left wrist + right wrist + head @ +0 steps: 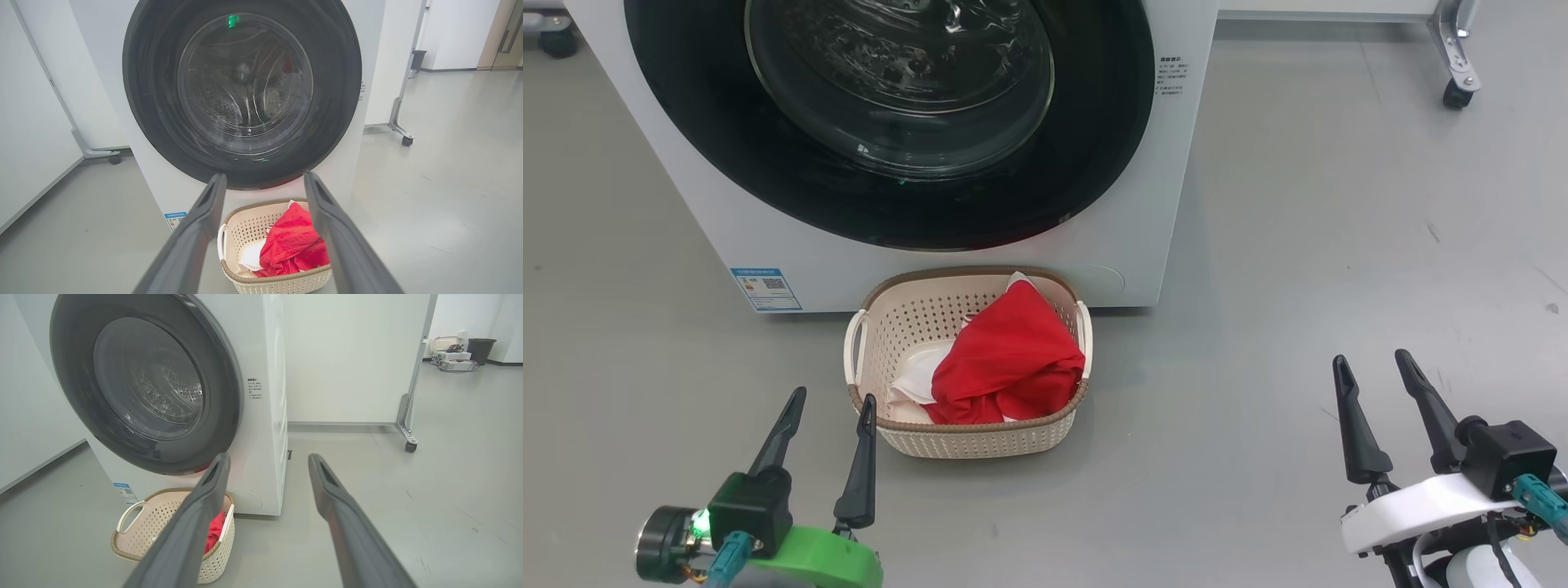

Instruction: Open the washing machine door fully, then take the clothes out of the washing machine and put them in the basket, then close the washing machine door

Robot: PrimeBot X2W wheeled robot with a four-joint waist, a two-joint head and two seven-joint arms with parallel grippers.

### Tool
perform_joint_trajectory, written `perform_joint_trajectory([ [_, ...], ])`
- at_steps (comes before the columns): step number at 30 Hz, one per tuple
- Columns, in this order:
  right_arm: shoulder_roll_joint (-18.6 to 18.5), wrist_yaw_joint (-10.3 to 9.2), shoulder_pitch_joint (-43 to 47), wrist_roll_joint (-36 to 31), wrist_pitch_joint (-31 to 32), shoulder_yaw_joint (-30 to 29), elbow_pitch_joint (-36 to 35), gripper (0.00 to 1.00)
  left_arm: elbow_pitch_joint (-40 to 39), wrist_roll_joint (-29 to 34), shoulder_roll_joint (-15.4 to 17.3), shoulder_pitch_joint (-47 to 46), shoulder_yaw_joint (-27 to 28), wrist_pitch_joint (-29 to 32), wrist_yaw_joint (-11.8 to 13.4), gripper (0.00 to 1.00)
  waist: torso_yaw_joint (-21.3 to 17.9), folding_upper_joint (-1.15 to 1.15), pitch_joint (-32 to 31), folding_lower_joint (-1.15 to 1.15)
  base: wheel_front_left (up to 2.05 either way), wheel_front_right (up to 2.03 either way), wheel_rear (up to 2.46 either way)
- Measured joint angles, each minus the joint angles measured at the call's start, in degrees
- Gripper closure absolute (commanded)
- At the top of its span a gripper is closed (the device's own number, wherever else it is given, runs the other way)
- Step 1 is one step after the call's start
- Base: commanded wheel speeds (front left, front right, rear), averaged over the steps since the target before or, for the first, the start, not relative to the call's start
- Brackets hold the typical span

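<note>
My left gripper [834,398] and right gripper [1372,358] hang empty, jaws spread, short of the cream perforated plastic basket [980,425], its handles [853,347] pointing left and right, holding crumpled red-and-white clothes [1013,363]. Behind it the round glossy black washing machine door [1098,163] faces me, shut.
</note>
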Motion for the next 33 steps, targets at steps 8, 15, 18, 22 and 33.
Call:
perform_joint_trajectory([
  [8,0.27,0.02,0.63,0.05,0.48,0.18,0.04,1.00,0.90,0.14,-0.21,0.10,-0.21,0.26,0.00,1.00,0.12,0.00,0.06,0.00,0.00,0.00,0.00],
  [15,2.01,0.09,2.36,0.97,0.60,0.81,2.45,1.00,3.32,-0.88,-1.07,1.77,-1.05,0.41,-0.02,1.00,0.09,0.00,0.08,0.00,0.00,0.00,0.00],
  [18,2.11,0.24,2.36,2.48,0.60,0.78,2.45,1.00,2.74,-2.37,-1.11,2.29,-1.09,0.40,-0.09,1.00,-0.04,0.00,0.02,0.00,0.00,0.00,0.00],
  [22,2.56,0.74,2.36,5.44,0.86,0.43,2.43,1.00,2.19,-5.33,-1.26,2.48,-1.00,0.33,-0.59,1.00,-0.29,0.00,-0.15,0.00,0.00,0.00,0.00],
  [33,3.46,1.53,2.27,13.63,2.47,-1.67,2.53,1.00,2.19,-14.84,-1.70,2.53,1.45,0.92,-1.55,1.00,-0.81,0.00,-0.45,0.00,0.00,0.00,0.00],
])
